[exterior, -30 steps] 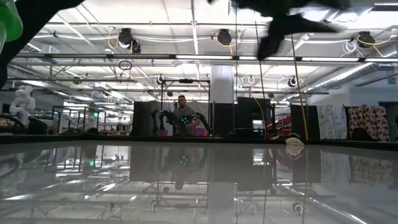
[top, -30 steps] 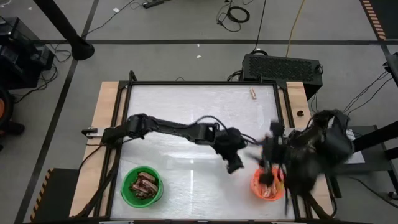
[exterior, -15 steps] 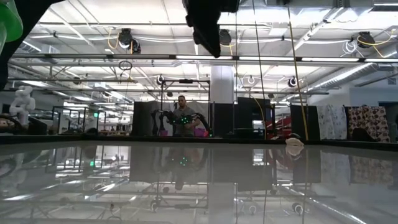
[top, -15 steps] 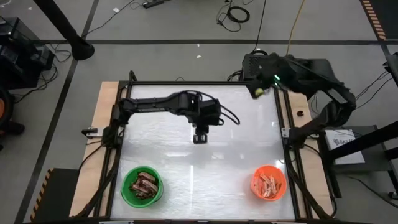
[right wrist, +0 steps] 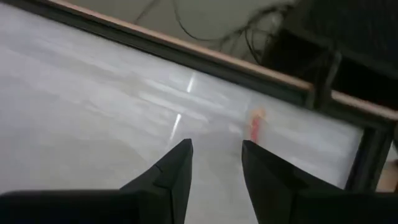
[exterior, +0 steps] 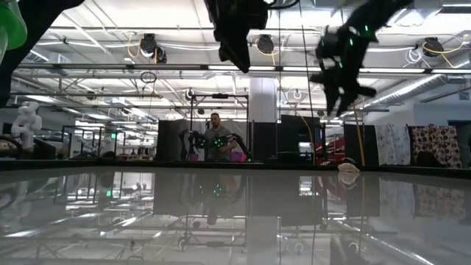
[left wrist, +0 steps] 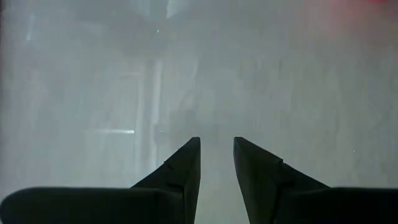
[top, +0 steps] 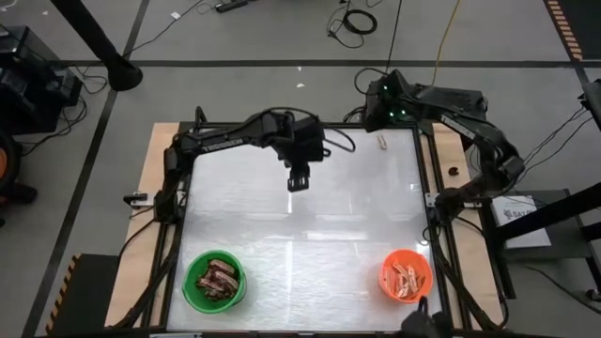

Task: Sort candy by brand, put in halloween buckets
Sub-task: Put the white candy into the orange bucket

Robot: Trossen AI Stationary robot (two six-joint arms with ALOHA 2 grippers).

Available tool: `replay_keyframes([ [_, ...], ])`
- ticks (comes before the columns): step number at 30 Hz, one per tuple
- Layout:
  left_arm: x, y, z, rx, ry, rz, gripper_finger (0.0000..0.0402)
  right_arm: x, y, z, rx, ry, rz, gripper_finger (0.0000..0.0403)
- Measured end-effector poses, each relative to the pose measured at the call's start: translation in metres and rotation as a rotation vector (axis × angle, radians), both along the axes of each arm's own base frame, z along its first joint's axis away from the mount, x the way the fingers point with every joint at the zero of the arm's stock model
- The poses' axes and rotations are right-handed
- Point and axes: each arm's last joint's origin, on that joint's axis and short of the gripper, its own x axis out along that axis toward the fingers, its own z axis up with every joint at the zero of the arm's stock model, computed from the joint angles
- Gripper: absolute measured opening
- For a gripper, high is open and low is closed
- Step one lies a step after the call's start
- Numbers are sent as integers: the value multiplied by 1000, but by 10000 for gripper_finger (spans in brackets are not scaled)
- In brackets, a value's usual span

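Observation:
My left gripper [top: 299,180] hangs open over the middle of the table's far half, with nothing between its fingers [left wrist: 216,146]. My right gripper [top: 380,113] is open above the far right corner. A single pale candy [top: 382,141] lies flat on the table just ahead of its fingertips [right wrist: 216,149] and shows in the right wrist view as candy [right wrist: 254,127]. The green bucket [top: 214,280] at the near left holds dark reddish-brown candy. The orange bucket [top: 406,276] at the near right holds pale candy.
A raised dark rail [top: 300,125] frames the white table top, with wooden strips outside it. A black box [top: 427,99] stands beyond the far right corner. Cables and stands lie on the floor around the table.
My right gripper has swung from over the orange bucket to the far right corner and come down near the lone candy. My left gripper has gone from beside the orange bucket toward the far edge and leftward, rising and turning about. Neither gripper carries anything.

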Motion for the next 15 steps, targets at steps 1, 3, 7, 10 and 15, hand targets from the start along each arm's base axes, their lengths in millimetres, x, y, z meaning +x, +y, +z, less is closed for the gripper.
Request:
replay_keyframes([
  [1,-1,3,0,-1,0,10,102,-5,-4,-11,12,9,-22,132],
  [3,-1,7,0,-3,-1,24,102,-10,-11,-26,19,12,-40,132],
  [7,3,13,3,-11,-59,73,102,-16,-21,-54,46,57,-29,132],
  [10,7,15,5,1,-113,79,101,-18,-27,-66,47,72,-32,132],
  [15,9,14,6,-5,-129,91,102,-18,-41,-92,96,104,-41,132],
])
